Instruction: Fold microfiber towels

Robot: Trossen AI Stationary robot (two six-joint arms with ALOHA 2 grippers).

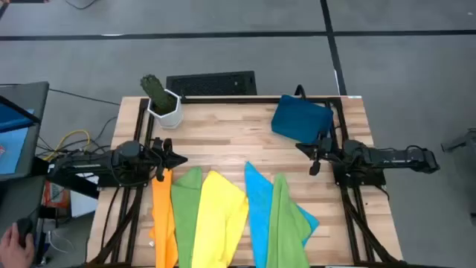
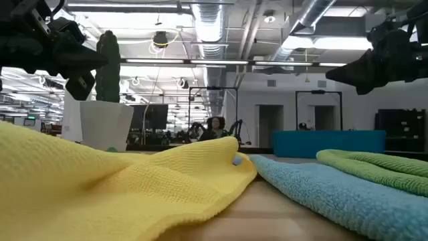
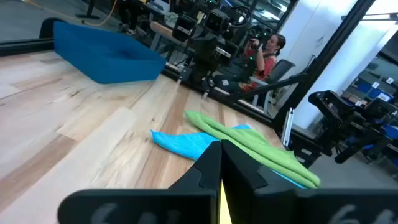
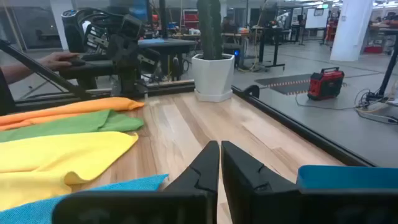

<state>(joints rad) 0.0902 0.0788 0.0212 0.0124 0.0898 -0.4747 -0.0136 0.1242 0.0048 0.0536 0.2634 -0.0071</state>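
Observation:
Five microfiber towels lie side by side on the near half of the wooden table: orange (image 1: 162, 216), lime green (image 1: 186, 205), yellow (image 1: 218, 219), bright blue (image 1: 256, 205) and a second lime green (image 1: 286, 216) lapping over the blue one. My left gripper (image 1: 181, 158) hovers shut above the table's left side, just beyond the far ends of the orange and green towels, pointing right. My right gripper (image 1: 305, 149) hovers shut at the right side, near the tray, pointing left. In the wrist views both pairs of fingers, left (image 3: 221, 163) and right (image 4: 219, 163), are together with nothing between them.
A dark-blue tray (image 1: 301, 119) sits at the far right of the table. A white pot with a cactus (image 1: 161, 100) stands at the far left corner, and a black grille (image 1: 212, 83) lies behind the far edge. Bare wood shows in the middle of the table's far half (image 1: 223, 138).

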